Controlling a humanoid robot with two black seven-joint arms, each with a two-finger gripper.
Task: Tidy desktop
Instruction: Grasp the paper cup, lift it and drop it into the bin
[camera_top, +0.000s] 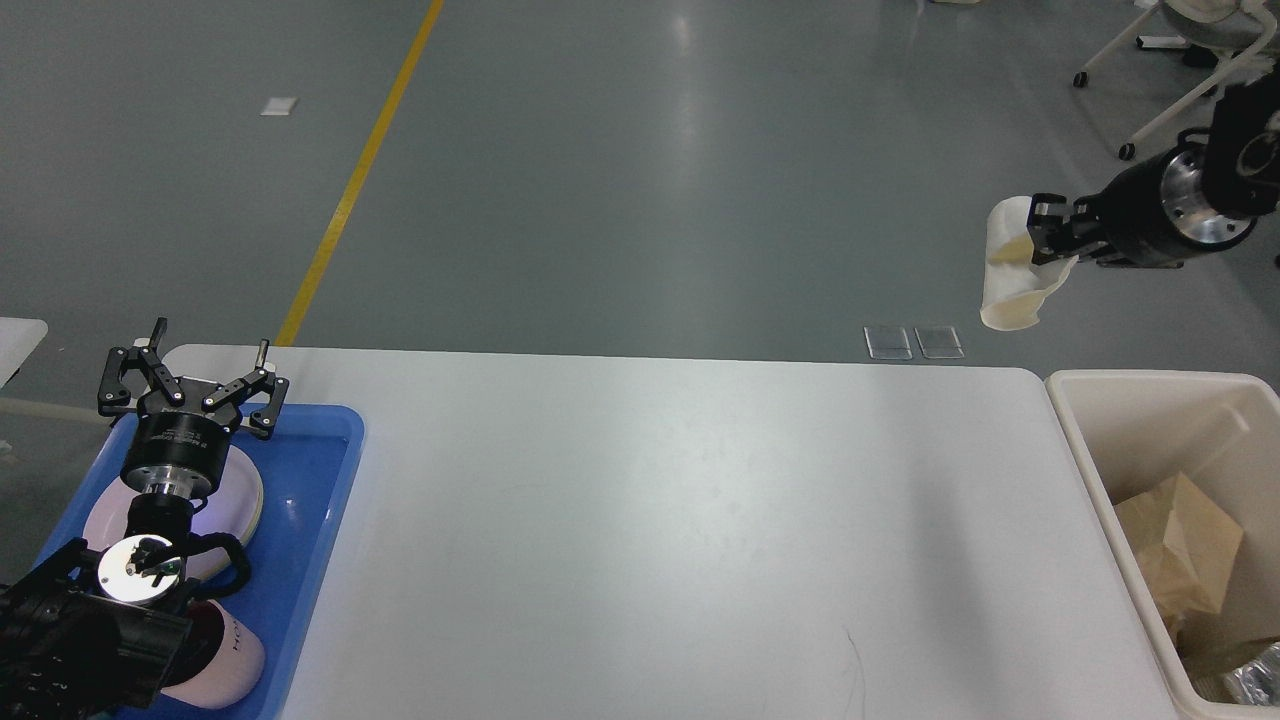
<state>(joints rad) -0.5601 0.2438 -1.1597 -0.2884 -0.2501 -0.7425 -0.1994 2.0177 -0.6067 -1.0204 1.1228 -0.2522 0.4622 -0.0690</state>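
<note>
The white desktop (660, 530) fills the middle of the head view. My left gripper (190, 375) is open and empty, held above the blue tray (310, 520) at the desktop's left end. My right gripper (1045, 235) is shut on a crumpled white paper cup (1012, 290), held high over the floor beyond the desktop's far right corner, up and left of the cream bin (1100, 470).
The blue tray holds a white plate (240, 500) and a white cup lying on its side (225, 655), partly hidden by my left arm. The cream bin at the right holds brown paper (1180, 550) and other scraps. A chair base (1170, 60) stands far right.
</note>
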